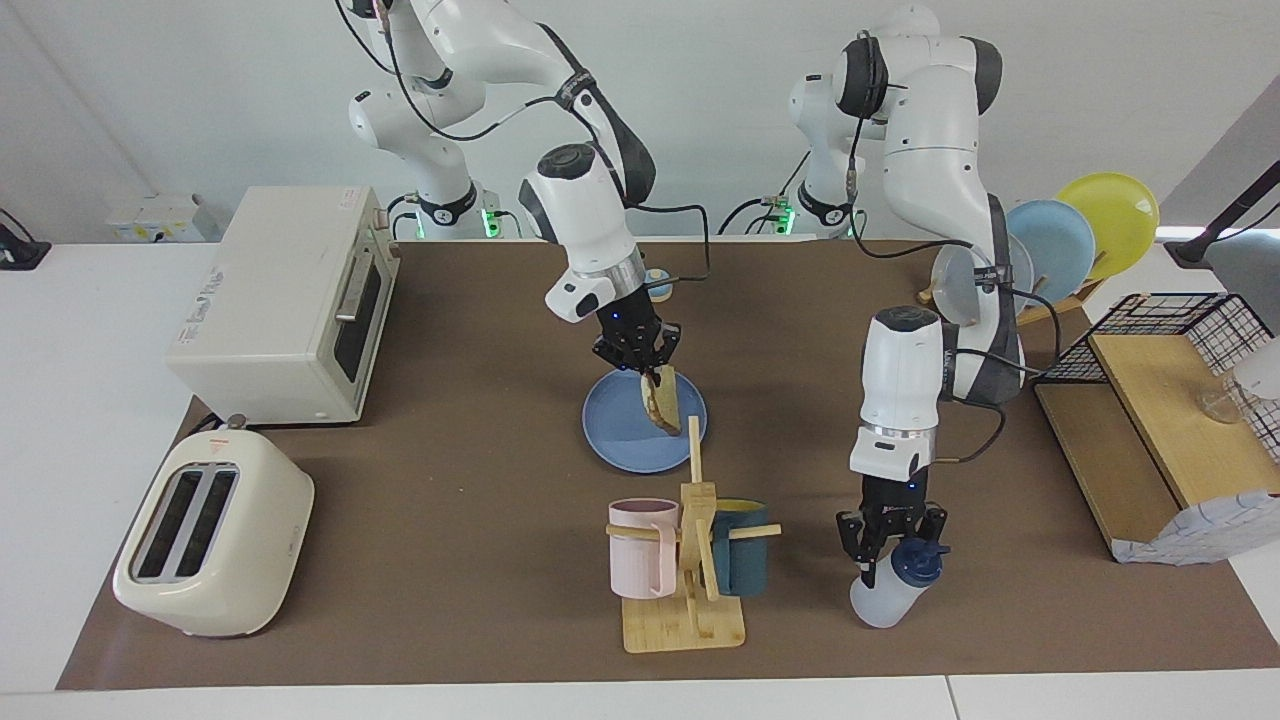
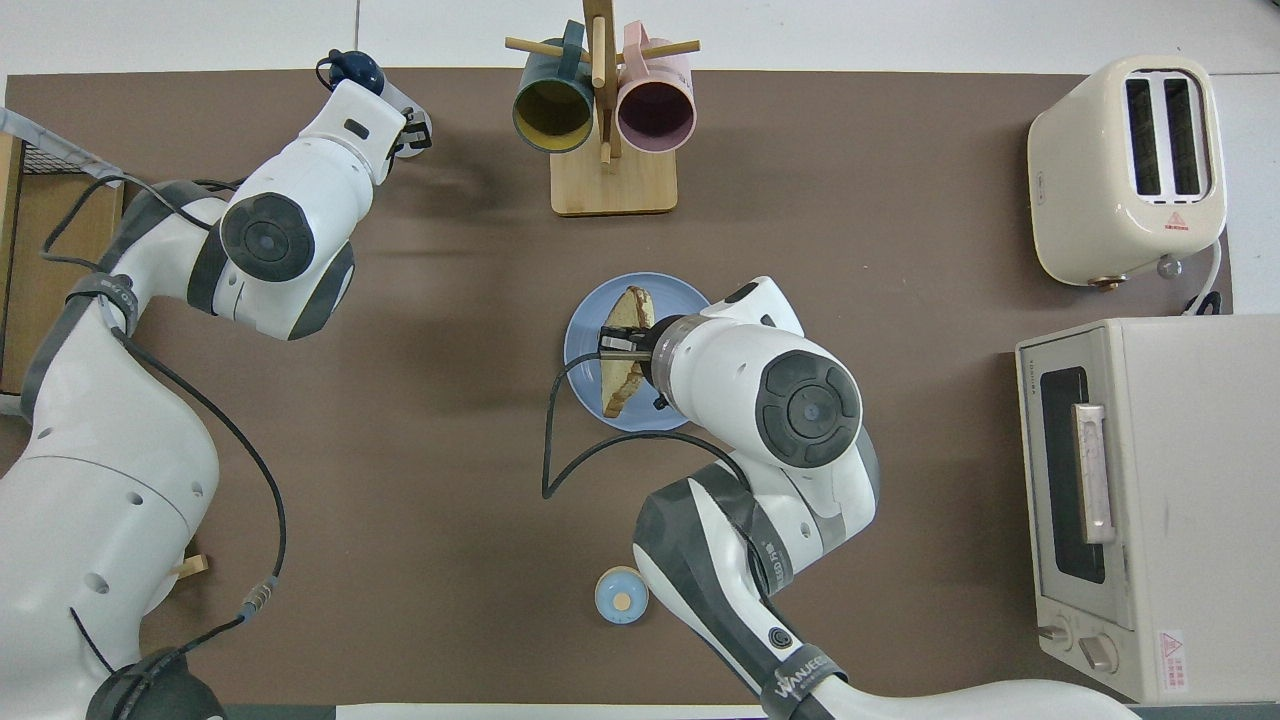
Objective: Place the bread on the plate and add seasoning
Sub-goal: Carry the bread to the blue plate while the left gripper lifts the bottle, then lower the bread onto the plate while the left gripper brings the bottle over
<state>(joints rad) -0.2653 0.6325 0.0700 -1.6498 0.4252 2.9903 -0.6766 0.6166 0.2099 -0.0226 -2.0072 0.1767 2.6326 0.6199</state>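
Right gripper (image 1: 652,374) clamped on the bread slice (image 1: 662,400), hanging on edge just over the medium-blue plate (image 1: 620,440), long axis tilted downward. Left gripper (image 1: 893,537) closing on the seasoning bottle (image 1: 893,592), beside the mug rack (image 1: 690,560), toward the left arm's end.

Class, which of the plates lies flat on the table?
The medium-blue plate under the held bread; the other plates stand upright in a rack.
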